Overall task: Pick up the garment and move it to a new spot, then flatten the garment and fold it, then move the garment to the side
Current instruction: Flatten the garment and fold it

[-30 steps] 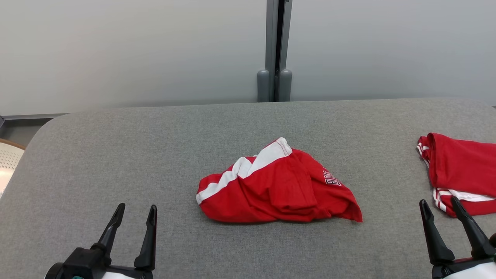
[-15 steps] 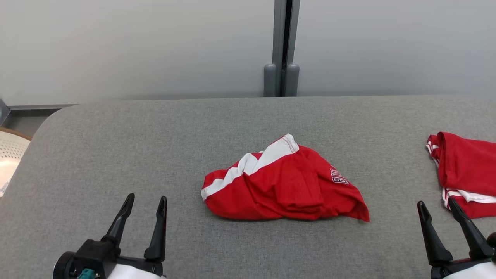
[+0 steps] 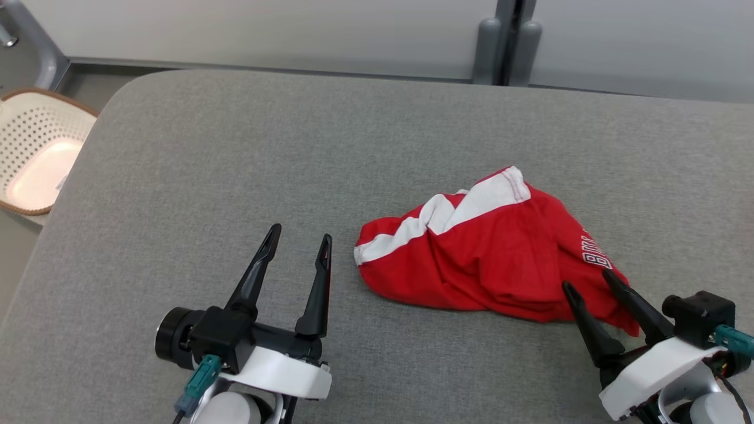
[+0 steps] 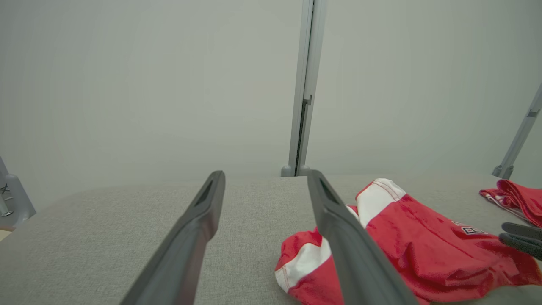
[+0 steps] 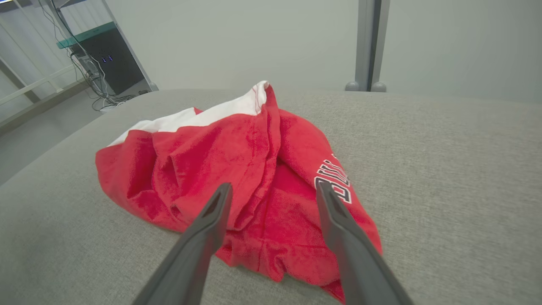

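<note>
Okay, the red garment (image 3: pixel 489 253) sits crumpled on the grey table (image 3: pixel 235 147). My right gripper (image 3: pixel 586 278), jaws apart, hovers at its near hem. My left gripper (image 3: pixel 301 232), jaws apart too, waits beside its white-banded end. I'd bite deep into a fold, then lift.
</note>
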